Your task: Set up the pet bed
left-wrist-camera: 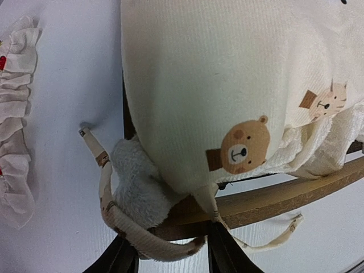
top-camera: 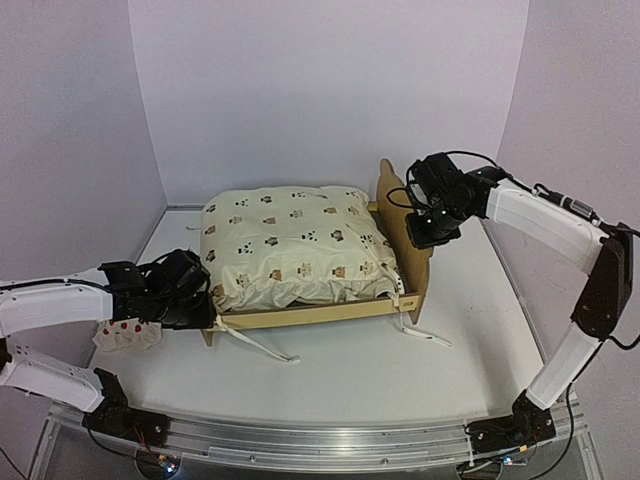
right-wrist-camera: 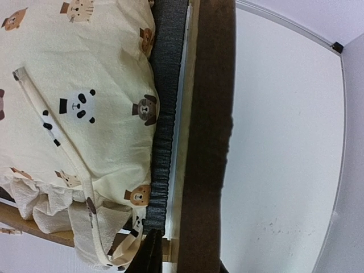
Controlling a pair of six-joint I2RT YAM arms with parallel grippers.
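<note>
Pet bed (top-camera: 300, 316): light plywood, at the middle of the overhead view, standing on the white table (top-camera: 350, 380), with its headboard (top-camera: 388, 185) toward the right. We record a cream bear-print cushion (top-camera: 290, 240) filling it, lying over the grey fabric base (right-wrist-camera: 166, 114). Cream ties (top-camera: 262, 345) trail off its lower edge.

At centre right, the right gripper (top-camera: 428, 232) is opening astride the headboard's edge.

At the bed's lower-left corner, the left gripper (top-camera: 203, 303) has its fingers (left-wrist-camera: 122, 259) apart, astride that corner and a tie. We cannot tell whether they press.

At lower left, a red-spotted pillow (top-camera: 125, 337) lies just beside the left gripper.
</note>
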